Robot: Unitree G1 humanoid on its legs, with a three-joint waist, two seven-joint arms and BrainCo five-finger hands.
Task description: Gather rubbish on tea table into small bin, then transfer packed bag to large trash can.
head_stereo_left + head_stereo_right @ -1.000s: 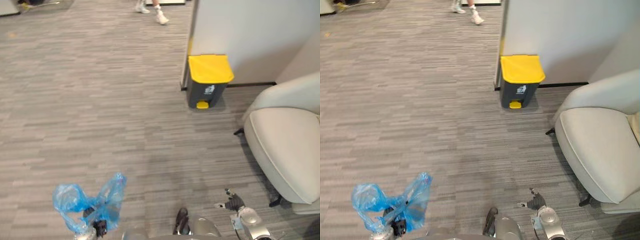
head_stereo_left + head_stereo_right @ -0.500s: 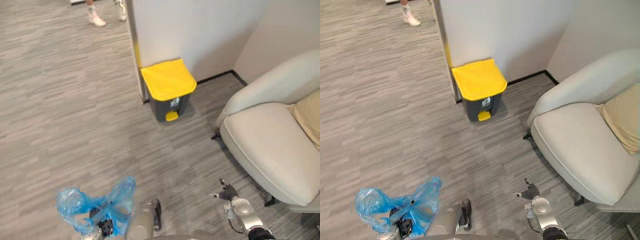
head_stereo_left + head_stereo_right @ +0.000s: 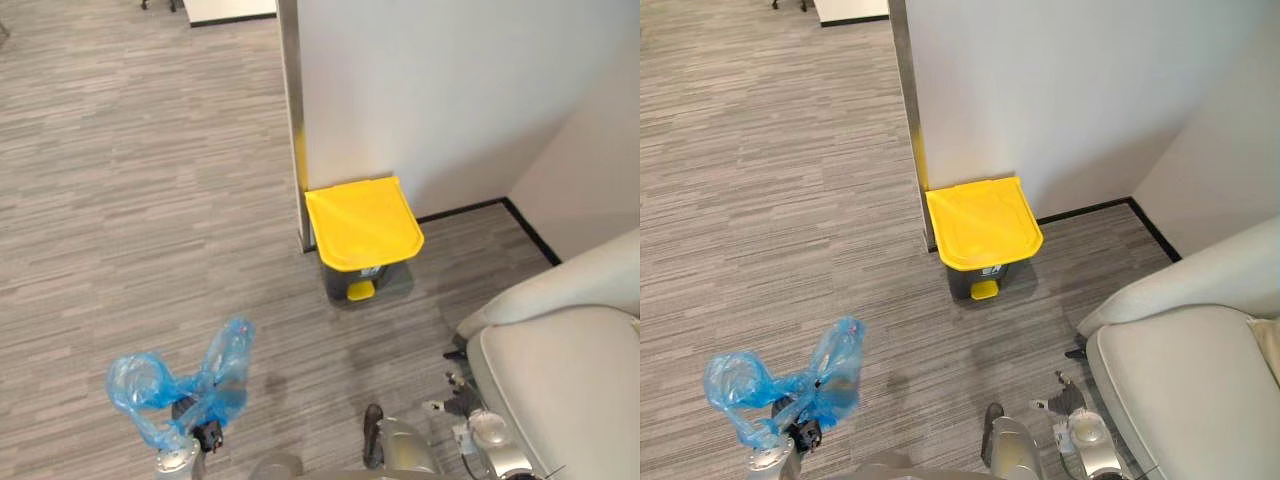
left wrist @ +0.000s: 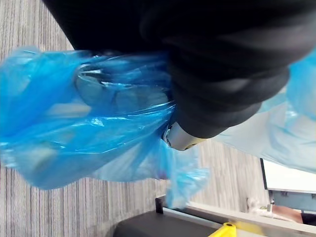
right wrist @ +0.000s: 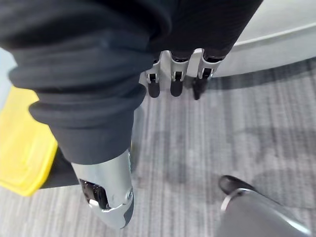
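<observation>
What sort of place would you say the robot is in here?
Probably an office lounge or waiting area: grey striped carpet, a pale upholstered armchair, and a yellow-lidded pedal bin standing against a white partition wall. The left hand holds a blue bag.

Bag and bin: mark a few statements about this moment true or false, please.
1. The left robot hand grips the blue bag. True.
2. The lid of the bin is open. False: the yellow lid is shut.
3. The bag lies in the bin. False: it is in the left robot hand, well apart from the bin.
4. The right robot hand holds nothing. True: its fingers hang relaxed over the floor.
5. A pale chair stands to the right of the bin. True.
</observation>
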